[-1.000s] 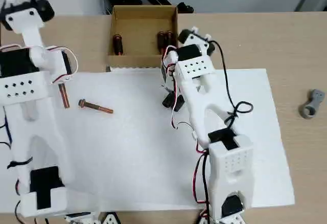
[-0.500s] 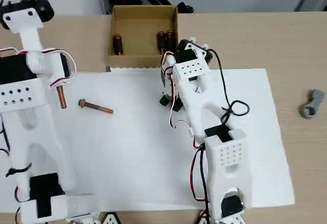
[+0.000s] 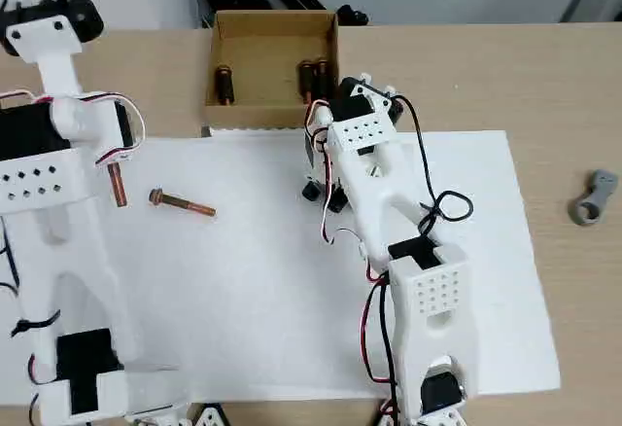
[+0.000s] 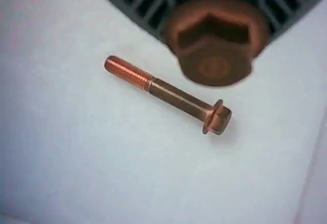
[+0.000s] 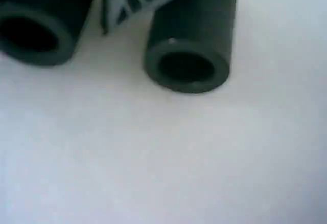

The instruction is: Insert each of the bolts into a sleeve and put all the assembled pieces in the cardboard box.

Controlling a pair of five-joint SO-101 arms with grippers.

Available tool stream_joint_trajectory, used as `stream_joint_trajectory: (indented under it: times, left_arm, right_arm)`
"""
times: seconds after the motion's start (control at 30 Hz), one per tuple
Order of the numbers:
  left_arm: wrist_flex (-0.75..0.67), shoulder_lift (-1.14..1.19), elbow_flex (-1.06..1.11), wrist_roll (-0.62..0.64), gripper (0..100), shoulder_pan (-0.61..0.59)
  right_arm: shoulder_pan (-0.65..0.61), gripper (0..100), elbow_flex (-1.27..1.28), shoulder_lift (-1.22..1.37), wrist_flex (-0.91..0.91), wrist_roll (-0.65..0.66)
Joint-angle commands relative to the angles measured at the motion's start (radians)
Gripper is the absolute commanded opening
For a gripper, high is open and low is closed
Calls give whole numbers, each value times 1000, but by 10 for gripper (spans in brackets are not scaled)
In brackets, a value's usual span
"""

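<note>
Copper in colour, a bolt [image 3: 120, 186] hung upright, clenched in the left end effector [image 3: 114, 163] left of the cardboard box [image 3: 255, 115], and seemingly needed carrying plumb to meet a black sleeve [image 5: 186, 65], near the box's front corner, squarely at its bore.

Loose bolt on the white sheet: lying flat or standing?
Lying flat: the loose bolt rests on its side on the white sheet, nothing touching it.
</note>
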Motion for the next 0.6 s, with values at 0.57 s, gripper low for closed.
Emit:
stream_joint_trajectory:
  times: [0.57]
  left_arm:
    - [3, -52, -8, -8, 5, -2]
  right_arm:
    - [-4, 8, -40, -31, 51, 31]
